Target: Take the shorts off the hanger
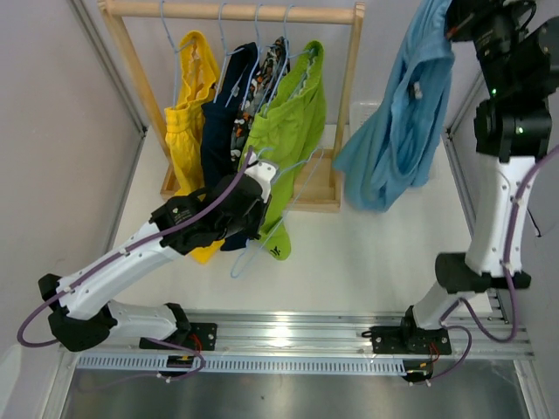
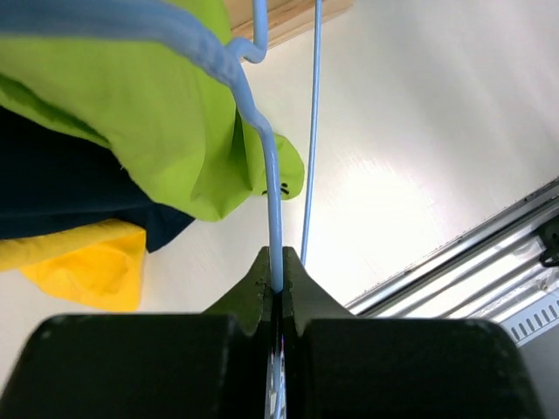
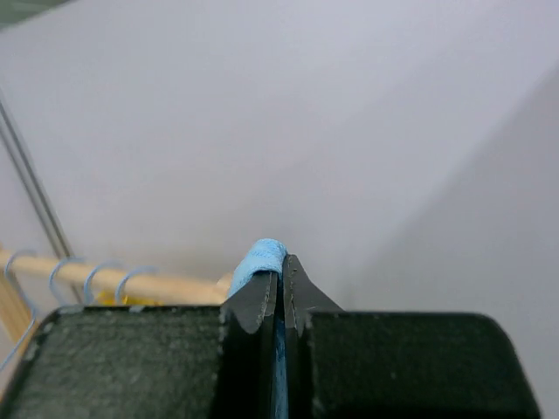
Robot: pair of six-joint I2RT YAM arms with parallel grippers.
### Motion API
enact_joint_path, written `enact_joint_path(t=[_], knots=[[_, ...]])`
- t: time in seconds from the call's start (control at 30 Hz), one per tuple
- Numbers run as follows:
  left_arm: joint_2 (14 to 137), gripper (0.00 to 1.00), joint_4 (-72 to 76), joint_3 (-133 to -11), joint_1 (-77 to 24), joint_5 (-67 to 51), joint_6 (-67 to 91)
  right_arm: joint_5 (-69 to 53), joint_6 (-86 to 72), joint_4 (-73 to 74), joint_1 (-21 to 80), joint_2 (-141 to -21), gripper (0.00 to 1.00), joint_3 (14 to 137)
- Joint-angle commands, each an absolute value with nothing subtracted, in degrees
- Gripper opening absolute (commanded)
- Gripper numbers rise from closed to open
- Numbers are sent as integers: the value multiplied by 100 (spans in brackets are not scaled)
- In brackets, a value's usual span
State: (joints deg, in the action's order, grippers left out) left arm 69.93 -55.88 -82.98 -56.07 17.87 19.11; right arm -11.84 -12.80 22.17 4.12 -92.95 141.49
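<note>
Shorts in the air: the light blue shorts (image 1: 397, 131) hang in loose folds at the right of the table, lifted clear of the rack, with a small white tag showing on the cloth.
Right gripper: the right gripper (image 3: 281, 271) is high at the far right, its jaws pressed together on a bunched fold of the light blue cloth.
Left gripper: the left gripper (image 2: 278, 266) is clamped on the wire of a light blue hanger (image 2: 272, 192) in front of the rack; this hanger carries no shorts.
On the rack: the yellow shorts (image 1: 188, 113), navy shorts (image 1: 223, 122), patterned shorts (image 1: 262, 78) and lime green shorts (image 1: 293, 131) hang side by side, left to right, packed close.
Count: five pairs of shorts, four on the rack and one held; four hanger hooks over the rail, plus the one hanger in the left gripper's grasp; two arms.
Surroundings: a wooden rack (image 1: 236, 10) stands at the far side of the white table (image 1: 367, 253); a metal rail (image 1: 306, 327) runs along the near edge under the arm bases.
In the way: the left arm (image 1: 122, 262) reaches across the lower ends of the yellow and navy pairs, and the lime green hem drapes just beside the held hanger.
</note>
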Motion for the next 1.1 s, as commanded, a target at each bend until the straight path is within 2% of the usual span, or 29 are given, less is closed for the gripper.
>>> enact_joint_path(t=[0.0, 0.13, 0.27, 0.37, 0.43, 0.47, 0.53, 0.6, 0.63, 0.7, 0.83, 0.87, 0.97, 1.07], knots=[[6741, 0, -5344, -8148, -5625, 1960, 2215, -1652, -2353, 1123, -321, -10325, 0, 15064], [6794, 0, -5221, -8121, -5625, 1916, 2250, -1661, -3172, -191, -606, -11160, 0, 14915], [6925, 0, -5089, -8173, -5616, 2021, 2206, -1784, -3138, -518, -606, -12075, 0, 14863], [7285, 0, -5115, -8393, -5520, 2232, 2145, -2222, -3112, -344, -624, -12454, 0, 14153], [7496, 0, -5115, -8769, -5258, 2137, 2057, -2617, -3050, -211, -615, -12297, 0, 13065], [7732, 0, -5107, -8850, -5143, 2084, 2022, -2663, -3015, -211, -607, -12157, 0, 12617], [8032, 0, -5255, -9499, -4826, 2004, 1855, -2576, -2936, -79, -589, -11612, 29, 11325], [8541, 0, -5387, -10112, -4685, 2074, 1680, -2435, -2874, -323, -589, -11138, 44, 10402], [8700, 0, -5492, -10516, -4606, 2092, 1627, -2400, -2874, -534, -589, -10527, 50, 9353], [9157, 0, -5555, -11131, -4562, 2197, 1521, -2189, -2821, -938, -598, -9882, 58, 8398], [10184, 0, -5800, -12759, -4526, 2364, 1389, -1977, -3014, -1238, -615, -8239, 59, 6551], [10430, 0, -5949, -13788, -4526, 2399, 1354, -2004, -3049, -1300, -598, -7652, 59, 5982], [11161, 0, -6003, -15041, -4518, 2434, 1301, -2022, -2997, -1004, -414, -6632, 60, 5241], [10882, 0, -5234, -14462, -4518, 2496, 1371, -2057, -2927, -670, -194, -6031, 60, 4879]])
